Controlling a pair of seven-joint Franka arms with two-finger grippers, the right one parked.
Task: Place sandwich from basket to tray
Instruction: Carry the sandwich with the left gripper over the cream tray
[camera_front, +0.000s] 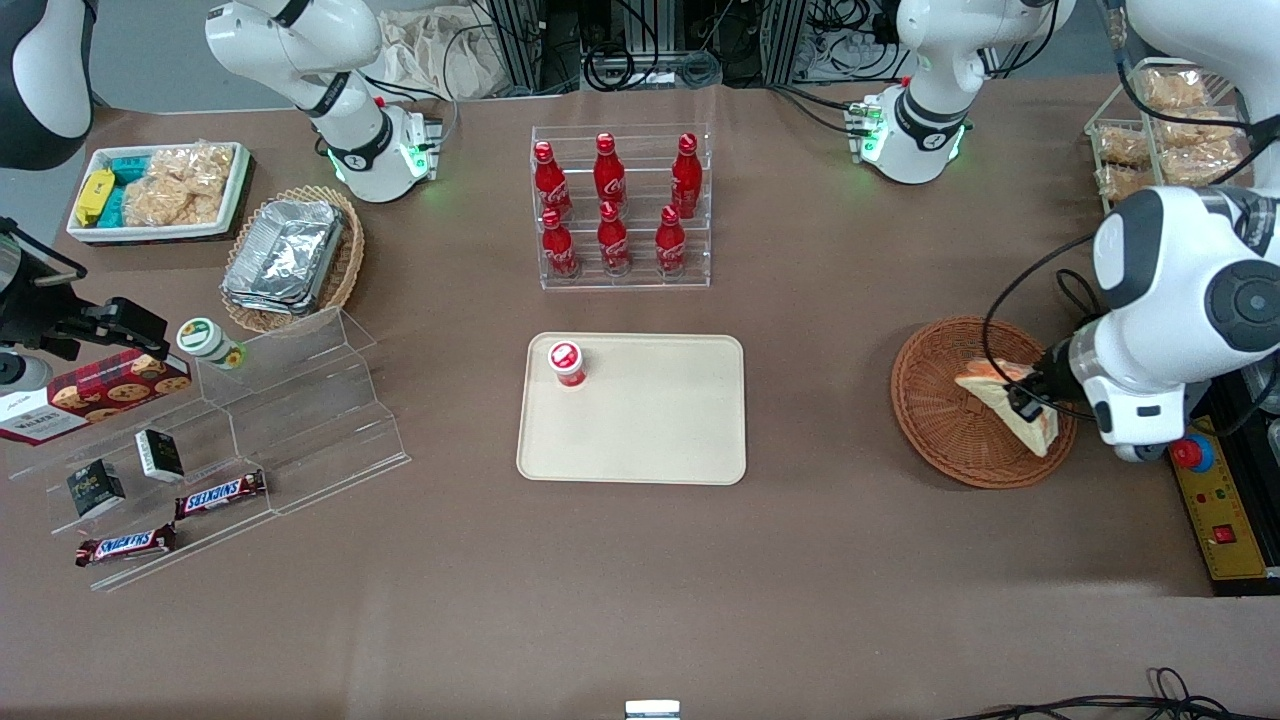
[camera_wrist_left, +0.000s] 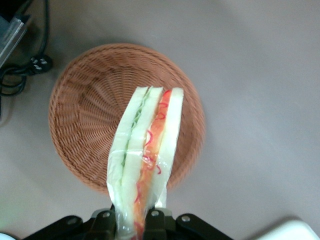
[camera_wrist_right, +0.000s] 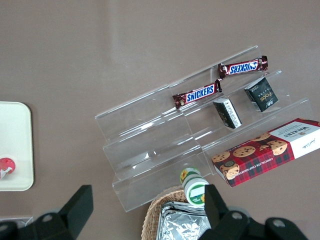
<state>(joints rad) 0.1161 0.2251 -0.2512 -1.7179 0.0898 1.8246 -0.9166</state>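
Sandwich (camera_wrist_left: 145, 160), one wedge, is gripped by the gripper (camera_wrist_left: 131, 222) and held above the single round basket (camera_wrist_left: 85, 115). One red-capped bottle (camera_front: 567, 364) is seen upright on the tray (camera_front: 650, 420); six red bottles (camera_front: 612, 205) are racked farther off.

Light was even and bright from overhead on my front feed; the table (camera_front: 850, 560) showed soft shadows only, one under the working arm. Mild glare sat on the foil containers (camera_front: 285, 252) and the clear acrylic steps (camera_front: 300, 420). On the wrist feed the sandwich (camera_wrist_left: 147, 155), clamped in the gripper (camera_wrist_left: 134, 224), looked slightly washed out, and the basket (camera_wrist_left: 85, 115) beneath it was soft, its rim blurred.
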